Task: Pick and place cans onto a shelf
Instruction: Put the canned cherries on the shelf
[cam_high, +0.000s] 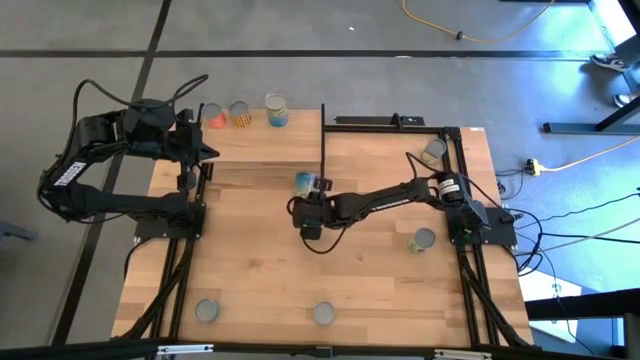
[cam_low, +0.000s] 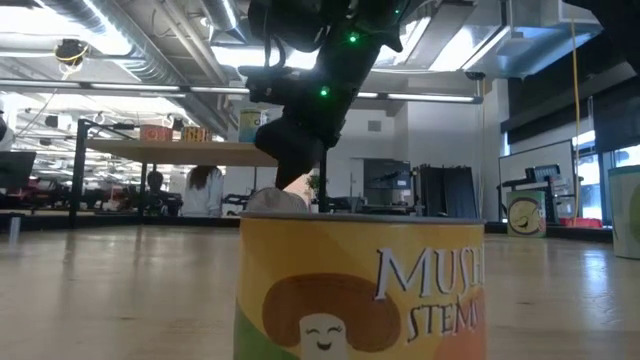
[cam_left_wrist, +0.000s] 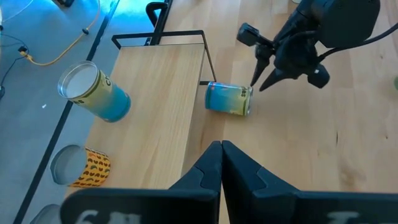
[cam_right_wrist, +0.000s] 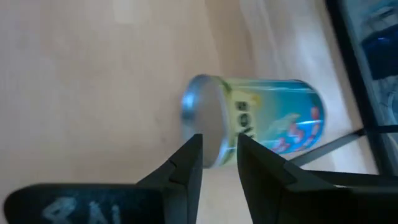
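Observation:
A blue-labelled can lies on its side on the table, just left of the shelf's black upright. My right gripper slants down over the can's silvery end, fingers a little apart, with nothing between them. My left gripper is shut and held high over the shelf's left end. On the shelf's far edge are three cans: red, yellow and blue-green. My right gripper's fingertips stand right at the lying can's silvery end, coming from the near side and slanting down. I cannot tell whether they touch it. The can rests on its side on the table.
Loose cans stand at the table's far right, right, near left and near middle. That last one, with a mushroom label, fills the low view's foreground. The shelf's thin black upright rises just beyond the lying can.

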